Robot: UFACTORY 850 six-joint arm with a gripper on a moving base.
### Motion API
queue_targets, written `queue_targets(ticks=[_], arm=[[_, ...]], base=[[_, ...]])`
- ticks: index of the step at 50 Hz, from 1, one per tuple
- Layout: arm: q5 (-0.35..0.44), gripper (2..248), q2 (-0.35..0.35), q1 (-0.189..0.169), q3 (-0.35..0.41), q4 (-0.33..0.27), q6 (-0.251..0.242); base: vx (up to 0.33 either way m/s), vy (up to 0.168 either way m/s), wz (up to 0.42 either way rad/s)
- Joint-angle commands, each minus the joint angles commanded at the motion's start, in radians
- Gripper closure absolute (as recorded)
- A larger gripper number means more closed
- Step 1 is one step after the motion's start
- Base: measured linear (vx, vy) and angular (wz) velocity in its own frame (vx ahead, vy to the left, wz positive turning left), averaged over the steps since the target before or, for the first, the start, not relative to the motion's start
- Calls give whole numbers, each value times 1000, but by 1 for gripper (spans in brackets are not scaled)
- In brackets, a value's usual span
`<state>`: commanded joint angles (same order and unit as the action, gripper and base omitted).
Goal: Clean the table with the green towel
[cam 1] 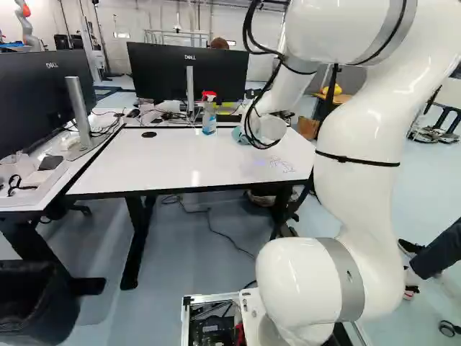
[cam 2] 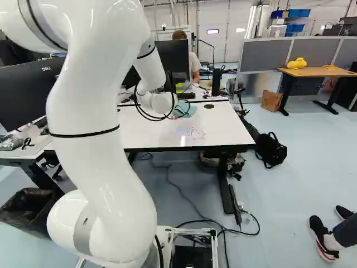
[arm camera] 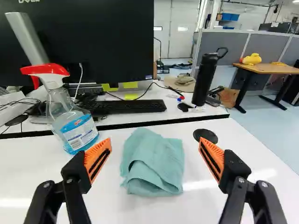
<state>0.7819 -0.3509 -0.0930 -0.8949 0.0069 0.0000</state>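
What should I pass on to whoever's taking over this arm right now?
Gripper: open, holding nothing, jaws spread wide enough to flank the towel.
Green towel: bunched on the white table, near the spray bottle.
Done: gripper seems lined up; towel not yet gripped.
Left: grip it, then probably wipe the scribbles toward the table's near edge.

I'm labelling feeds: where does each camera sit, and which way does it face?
Left base view: on the base, behind the arm's left, facing ahead and slightly down; arm right of middle.
Right base view: behind its right, same facing; arm left of middle.
Wrist view: on the wrist, looking along the open gripper, which shows, towards the towel.
Base views share the table and its scribble.
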Motion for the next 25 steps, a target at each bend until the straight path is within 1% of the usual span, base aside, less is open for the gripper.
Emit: queue_targets(ticks=[25], arm=[[-154,3,-115,14,-142,29,0]], base=[[0,0,0]])
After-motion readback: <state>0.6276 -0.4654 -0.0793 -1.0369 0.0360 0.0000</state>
